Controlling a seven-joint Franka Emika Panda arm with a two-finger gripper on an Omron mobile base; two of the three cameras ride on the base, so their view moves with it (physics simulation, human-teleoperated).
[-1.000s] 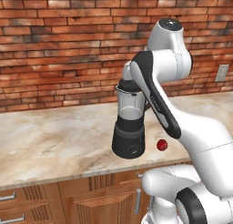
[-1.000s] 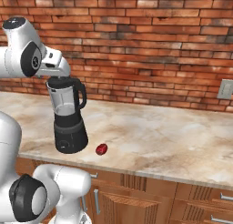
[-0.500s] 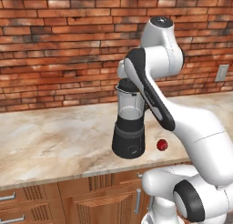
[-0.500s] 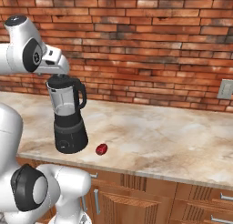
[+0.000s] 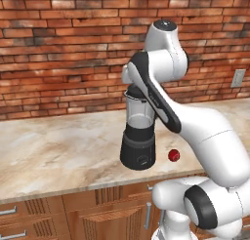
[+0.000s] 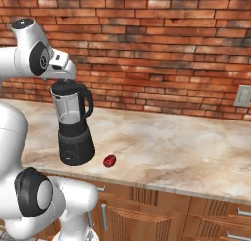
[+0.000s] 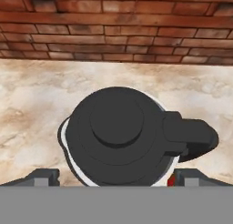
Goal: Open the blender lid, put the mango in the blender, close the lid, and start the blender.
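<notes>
The blender (image 6: 73, 128) stands on the marble worktop (image 6: 186, 152) with its lid (image 7: 119, 129) seated on the jar. The mango (image 6: 109, 160) lies on the worktop just beside the base, at about four o'clock in the right base view. The fingers (image 7: 116, 177) hover above the lid, spread wide and holding nothing. The lid looks light, rigid and smooth; its raised centre knob, near twelve o'clock of the fingers, seems the surest hold. The glossy mango may roll or slip.
</notes>
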